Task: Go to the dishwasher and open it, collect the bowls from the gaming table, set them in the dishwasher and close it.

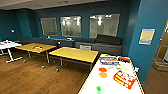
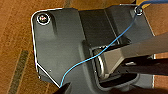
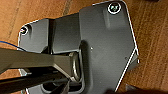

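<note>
The room had teal walls (image 1: 152, 15) and a wood floor (image 1: 30, 77), with three glazed panels (image 1: 71, 26) set in the far wall. A long dark sofa (image 1: 100, 43) ran beneath them. In front of it stood two yellow-wood tables (image 1: 73, 54), one nearer and one further left, and a white table (image 1: 8, 45) sat at the left edge of the head view.

The gaming table (image 1: 92, 82) reached in from the lower right of the head view, its glossy white tabletop edged in yellow. On it, towards the far end, lay colourful board-game boxes (image 1: 108, 60), and a red and yellow box (image 1: 124, 78) lay tilted on the right side. The bowls sat to the left of that box: two orange bowls (image 1: 102, 69) touching or just beside one another, and the smaller green bowl (image 1: 99, 88) well apart from them, near the lower edge of the view. A yellow and blue notice (image 1: 146, 36) hung on the wall at the right.

The wrist views gave what the head view did not: the wood floor straight below, seen past the robot's own dark plate. A thin blue cable (image 2: 100, 51) crossed the left wrist view. Whether the jaws of either arm were open or closed, I could not tell, nor whether they held anything.
</note>
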